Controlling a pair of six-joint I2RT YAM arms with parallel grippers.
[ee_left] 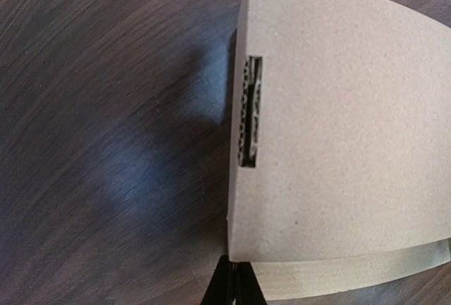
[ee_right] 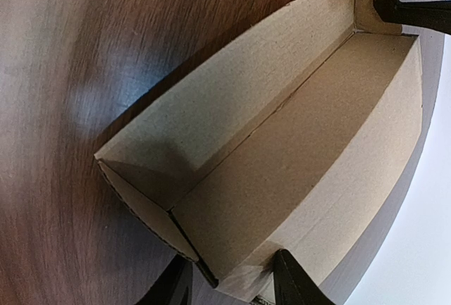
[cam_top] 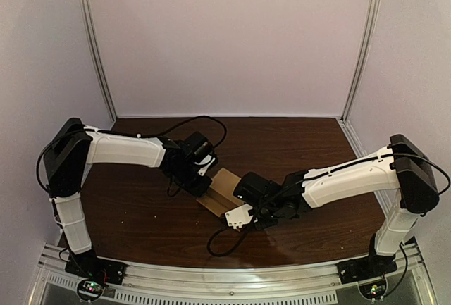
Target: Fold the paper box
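Jaws low; seemingly gripping box (ee_right: 296, 150)

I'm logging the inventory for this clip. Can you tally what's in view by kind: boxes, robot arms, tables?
Paper box: 1
Robot arms: 2, left arm and right arm
Table: 1
Total: 4
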